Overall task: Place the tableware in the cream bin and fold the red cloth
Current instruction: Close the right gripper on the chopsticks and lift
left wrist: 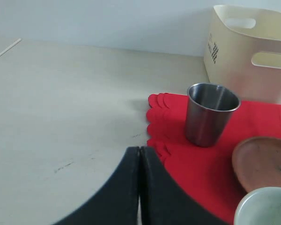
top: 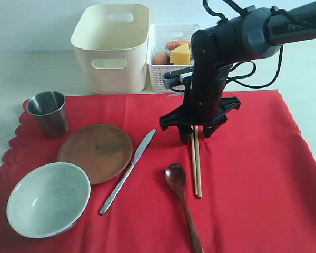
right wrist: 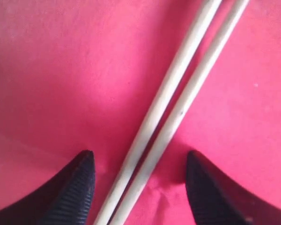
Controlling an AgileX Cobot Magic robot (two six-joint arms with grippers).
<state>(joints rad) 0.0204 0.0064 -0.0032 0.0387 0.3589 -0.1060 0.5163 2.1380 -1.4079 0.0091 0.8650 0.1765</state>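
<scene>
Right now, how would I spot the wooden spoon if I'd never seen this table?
Find the big red cloth. On it, between the metal knife and the pale chopsticks, lies the spoon. It alone is dark brown wood with a rounded bowl.

- one steel cup (top: pixel 48 112)
- one round brown plate (top: pixel 95 152)
- one pale green-white bowl (top: pixel 47 199)
- one metal table knife (top: pixel 127 171)
- one dark wooden spoon (top: pixel 181 203)
- two wooden chopsticks (top: pixel 198 168), lying as a pair
- one red cloth (top: pixel 253 174)
- two containers: one cream bin (top: pixel 113 79) and one white lattice basket (top: pixel 159 76)
- in the basket, one egg (top: pixel 160 58) and one cheese wedge (top: pixel 181 55); anything else there is too hidden to count
</scene>
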